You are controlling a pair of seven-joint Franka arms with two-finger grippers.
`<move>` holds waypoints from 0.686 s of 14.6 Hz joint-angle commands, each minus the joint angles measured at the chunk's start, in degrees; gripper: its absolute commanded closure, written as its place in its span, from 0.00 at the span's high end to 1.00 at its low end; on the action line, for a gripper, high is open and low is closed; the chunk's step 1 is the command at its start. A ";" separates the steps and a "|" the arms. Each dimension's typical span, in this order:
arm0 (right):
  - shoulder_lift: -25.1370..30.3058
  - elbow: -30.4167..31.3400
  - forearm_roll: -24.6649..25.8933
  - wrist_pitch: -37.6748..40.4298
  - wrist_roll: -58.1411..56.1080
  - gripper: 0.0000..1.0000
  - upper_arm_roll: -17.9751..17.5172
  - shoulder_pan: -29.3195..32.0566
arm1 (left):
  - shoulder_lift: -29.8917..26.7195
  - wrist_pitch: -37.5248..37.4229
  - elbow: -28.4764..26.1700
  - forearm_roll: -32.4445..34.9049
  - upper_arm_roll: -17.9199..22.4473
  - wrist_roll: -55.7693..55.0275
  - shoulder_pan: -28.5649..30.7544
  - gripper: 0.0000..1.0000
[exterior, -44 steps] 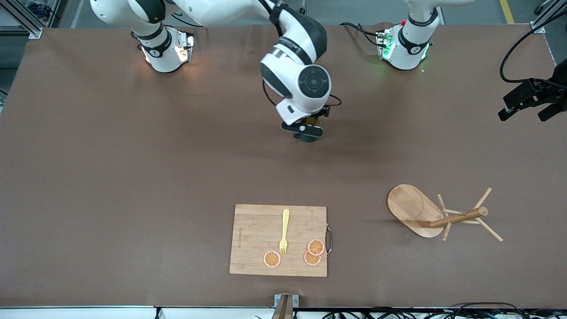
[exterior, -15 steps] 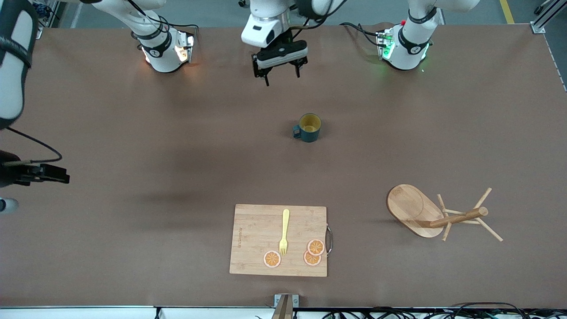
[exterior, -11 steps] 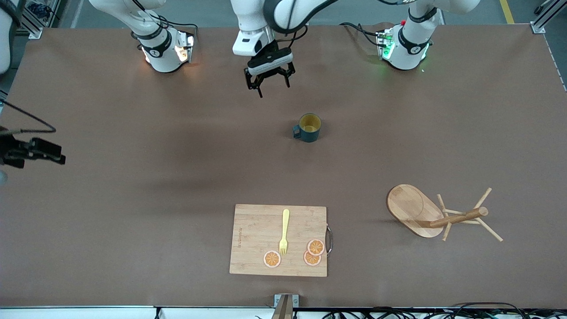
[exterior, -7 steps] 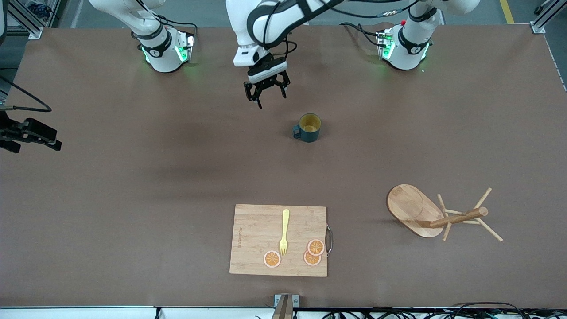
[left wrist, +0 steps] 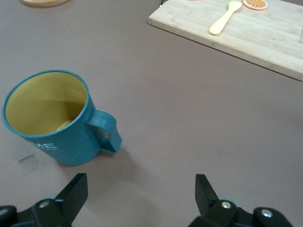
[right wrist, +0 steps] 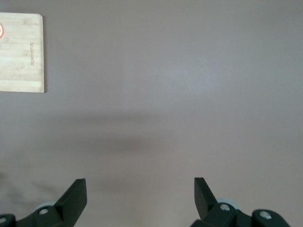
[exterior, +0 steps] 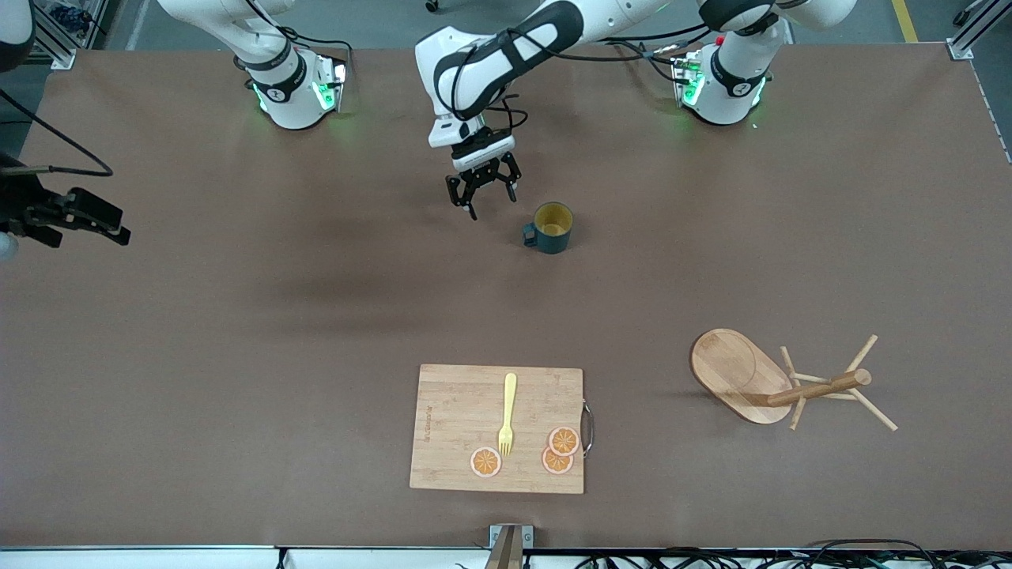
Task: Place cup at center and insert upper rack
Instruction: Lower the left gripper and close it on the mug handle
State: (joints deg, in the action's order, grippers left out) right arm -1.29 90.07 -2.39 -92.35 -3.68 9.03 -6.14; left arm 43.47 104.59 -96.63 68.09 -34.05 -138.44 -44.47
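The cup point(exterior: 551, 227), dark teal with a yellow inside, stands upright on the table near its middle, handle toward the right arm's end. It is close in the left wrist view point(left wrist: 52, 118). My left gripper point(exterior: 490, 201) is open and empty, low beside the cup on its handle side point(left wrist: 139, 184). The upper rack point(exterior: 759, 379), a wooden mug tree, stands upright nearer the front camera, toward the left arm's end. My right gripper point(exterior: 111, 225) is open and empty, high over the right arm's end of the table point(right wrist: 139, 187).
A bamboo cutting board point(exterior: 458, 411) lies near the front edge with a yellow fork point(exterior: 507, 412) and three orange slices point(exterior: 564, 441) on it. It shows in the left wrist view point(left wrist: 265, 42) and its corner in the right wrist view point(right wrist: 21, 56).
Three seconds ago my right gripper was open over the cup; it has drawn away. My left gripper has come from high over the left arm's end of the table down to beside the cup.
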 commanded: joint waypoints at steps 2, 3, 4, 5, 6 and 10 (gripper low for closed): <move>3.92 4.41 0.81 -1.08 -0.63 1.00 -0.50 0.25 | 0.82 -0.09 0.74 1.35 6.27 -2.19 -6.41 1.00; 4.01 4.41 0.90 -1.08 -0.63 1.00 -0.50 0.25 | 1.17 -0.09 0.74 1.43 6.45 -2.10 -6.59 1.00; 4.27 4.41 0.98 -1.08 -0.63 1.00 -0.59 0.25 | 1.26 -0.09 0.74 1.87 6.45 -2.10 -6.77 1.00; 4.28 4.41 0.99 -1.00 -0.63 1.00 -0.59 0.25 | 1.35 -0.09 0.66 3.27 6.45 -2.19 -6.86 1.00; 4.28 4.49 1.07 -0.99 -0.63 1.00 -0.59 0.25 | 2.22 -0.09 0.74 4.93 6.45 -2.10 -6.86 1.00; 3.93 4.49 1.51 -0.91 -0.63 1.00 -0.68 0.07 | 2.50 -0.44 0.31 7.49 7.06 -1.84 -6.95 1.00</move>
State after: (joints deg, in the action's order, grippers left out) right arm 1.00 92.35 -2.10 -92.35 -3.88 8.87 -6.14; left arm 45.69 104.55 -96.60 73.55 -27.60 -139.98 -51.03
